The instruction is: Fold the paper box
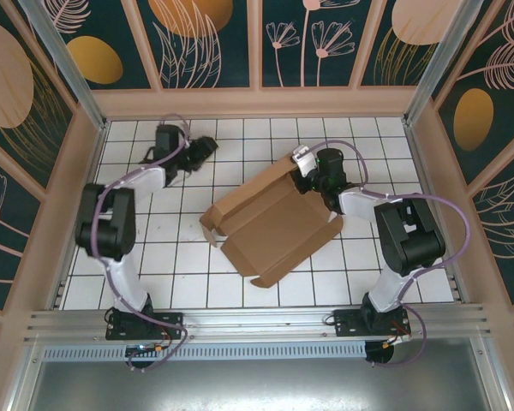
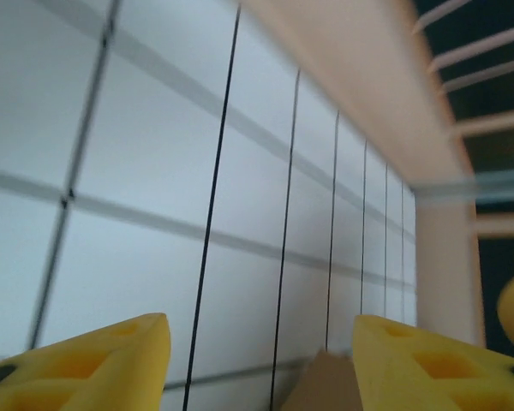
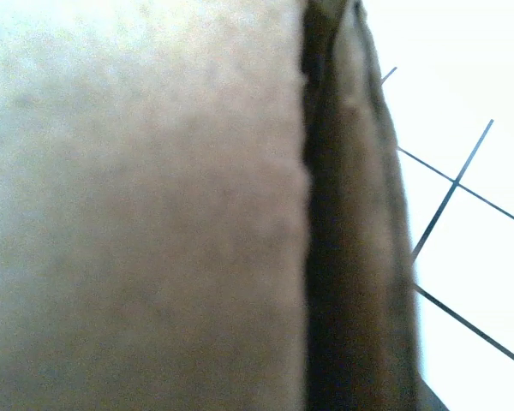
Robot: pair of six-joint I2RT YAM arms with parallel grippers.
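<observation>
The paper box lies about the middle of the white tiled tabletop, turned at a slant to the grid. It is half made up. Its wide brown base lies flat, a low wall stands along the near edge, and a big flap rises at the far left side.

The right pincer is right at the far corner of that raised flap, clenched on the cardboard edge. From its wrist, blurred brown board sits hard against the lens, with a dark fold line running down it and tiles off to the right.

The left pincer is out over bare tiles towards the far left, well apart from the box. Its yellow fingers stand spread with nothing gripped between them. A small tip of brown cardboard shows low down in the gap between them.
</observation>
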